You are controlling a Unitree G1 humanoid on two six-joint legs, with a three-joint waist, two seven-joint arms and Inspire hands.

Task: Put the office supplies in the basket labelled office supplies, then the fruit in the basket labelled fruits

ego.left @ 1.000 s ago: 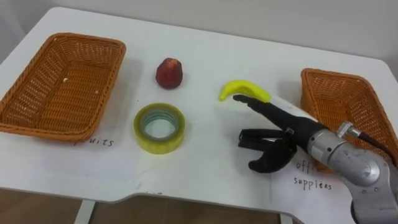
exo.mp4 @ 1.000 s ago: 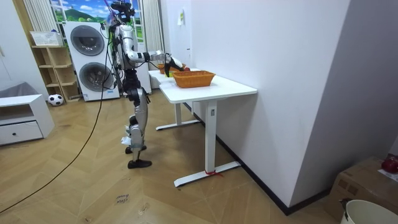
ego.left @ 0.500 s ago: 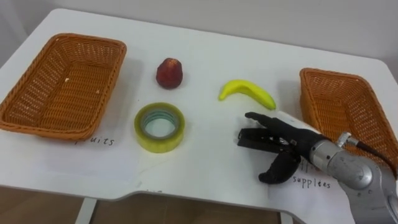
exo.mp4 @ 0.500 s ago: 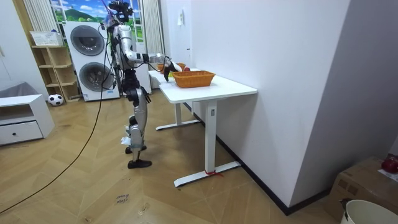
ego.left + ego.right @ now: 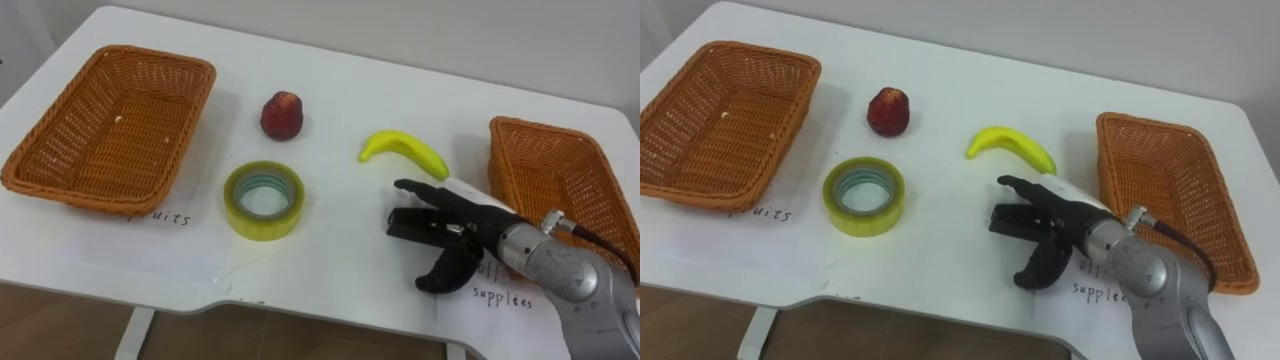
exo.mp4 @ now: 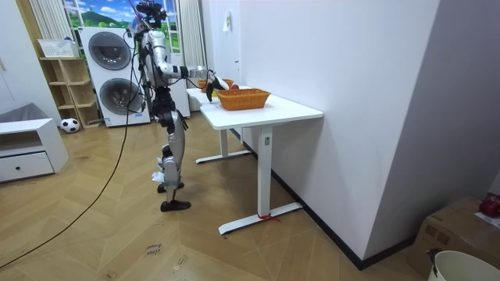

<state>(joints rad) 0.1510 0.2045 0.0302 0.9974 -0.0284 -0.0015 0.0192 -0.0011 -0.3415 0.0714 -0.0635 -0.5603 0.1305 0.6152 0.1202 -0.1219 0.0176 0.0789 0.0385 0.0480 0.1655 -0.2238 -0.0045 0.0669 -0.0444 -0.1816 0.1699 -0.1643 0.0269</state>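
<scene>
While the robot stands at the long white table (image 5: 340, 90), at its long side on the room view's left with two washing machines (image 6: 113, 74) behind it, nothing is sorted yet. Two woven baskets are on the table. The bigger-looking one, the left basket (image 5: 110, 125), lies at the left edge and has no thing in it. The right basket (image 5: 560, 185) lies at the right edge and is also bare inside.

Over the front right part of the table, just beside the right basket, is the right hand (image 5: 470, 225). Its fingers (image 5: 415, 210) are stretched out toward the left and a little spread, the thumb hangs down below them, and it holds nothing. Whether it touches the table I cannot tell.

A roll of yellow tape (image 5: 263, 200) lies flat near the front edge, a little left of the middle. A banana (image 5: 403, 150) lies just behind the fingers, apart from them. A red fruit (image 5: 283, 115) stands behind the tape, near the left basket's back right corner.
</scene>
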